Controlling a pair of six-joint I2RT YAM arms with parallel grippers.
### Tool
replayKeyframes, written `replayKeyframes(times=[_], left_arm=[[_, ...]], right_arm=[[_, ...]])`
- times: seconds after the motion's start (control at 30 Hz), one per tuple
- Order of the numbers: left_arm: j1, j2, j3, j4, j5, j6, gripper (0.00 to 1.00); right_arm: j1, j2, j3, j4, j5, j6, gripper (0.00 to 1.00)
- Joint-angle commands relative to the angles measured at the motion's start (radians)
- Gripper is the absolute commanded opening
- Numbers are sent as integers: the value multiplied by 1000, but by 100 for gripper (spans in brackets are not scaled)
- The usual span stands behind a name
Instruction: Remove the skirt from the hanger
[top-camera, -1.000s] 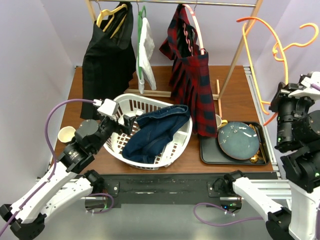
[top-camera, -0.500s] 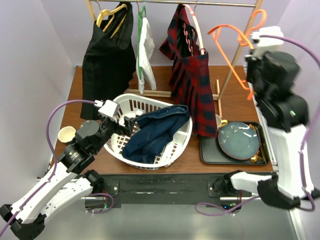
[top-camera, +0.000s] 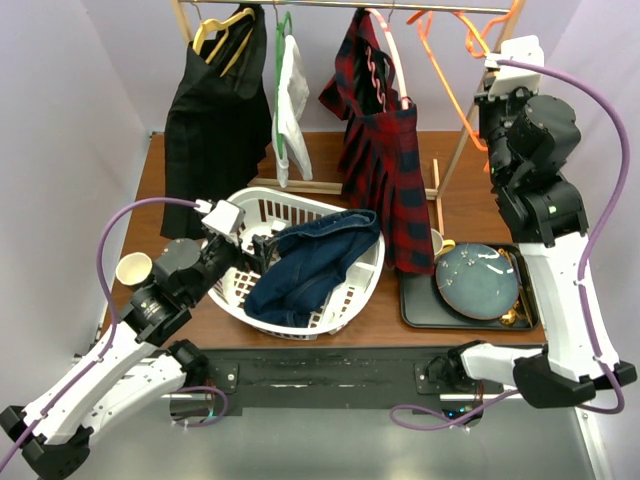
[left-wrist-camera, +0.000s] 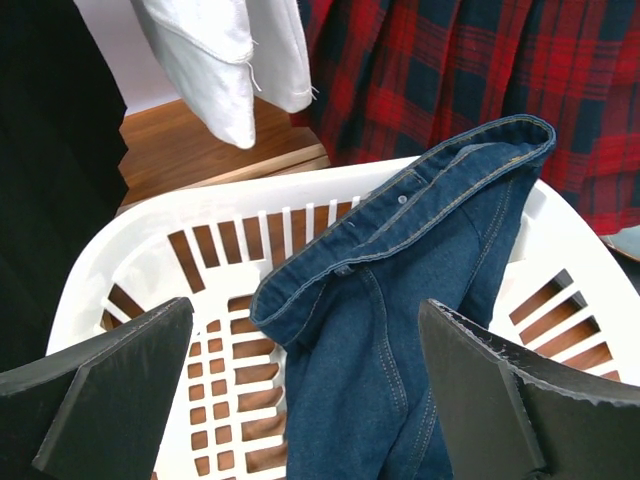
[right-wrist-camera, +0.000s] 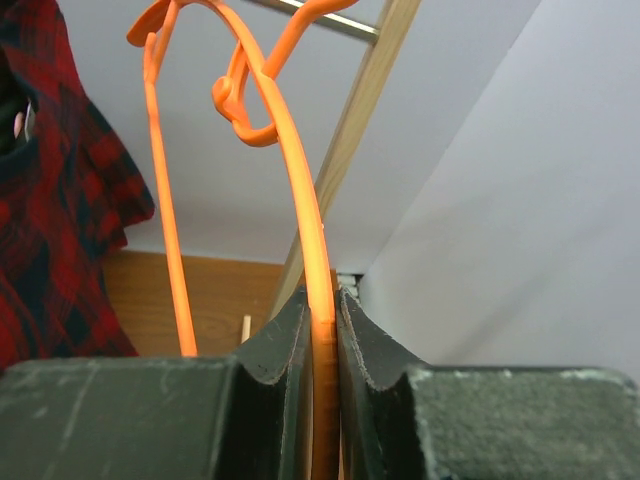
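**Left arm.** The left tool (top-camera: 252, 243) is released: its two fingers (left-wrist-camera: 105, 385) stand wide apart with nothing between them. It hangs over the near left part of the white laundry basket (top-camera: 362, 288). In the left wrist view it points nearly level, above the denim skirt (left-wrist-camera: 400, 330).

**Right arm.** The right arm reaches high at the far right, beside the wooden upright of the clothes rack (top-camera: 478, 95). The right tool (right-wrist-camera: 320, 335) is clenched on the orange hanger (right-wrist-camera: 300, 210), and both fingers press against its thin bar. The hanger is bare. Its hook is up at the metal rail (top-camera: 400, 7), but whether it rests on the rail cannot be told.

**Task item.** The denim skirt (top-camera: 315, 262) is off the hanger. It lies crumpled inside the basket, with its waistband draped up over the far right rim. The basket stands on the wooden counter (top-camera: 330, 165), in front of the rack.

**Other items.**
- A black garment (top-camera: 215, 120) hangs on a yellow hanger (top-camera: 225, 25) at the left end of the rail.
- A white garment (top-camera: 293, 100) hangs next to it on a green hanger (top-camera: 280, 60).
- A red plaid garment (top-camera: 385, 170) hangs on a pink hanger (top-camera: 393, 60). Its hem falls just beside the basket.
- A black tray (top-camera: 415, 300) holds a blue plate (top-camera: 478, 280) to the right of the basket.
- A paper cup (top-camera: 133, 268) stands at the left edge of the counter.
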Motion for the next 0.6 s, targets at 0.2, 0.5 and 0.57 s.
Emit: replayKeyframes(times=[0.2, 0.5, 0.57], left_arm=[[7, -43, -3, 55, 29, -2, 100], [7, -34, -3, 55, 46, -4, 100], [8, -36, -3, 55, 43, -4, 100]], right_arm=[[0, 161, 52, 194, -22, -133, 0], [-2, 194, -36, 340, 20, -193, 0], [0, 192, -34, 305, 52, -160, 7]])
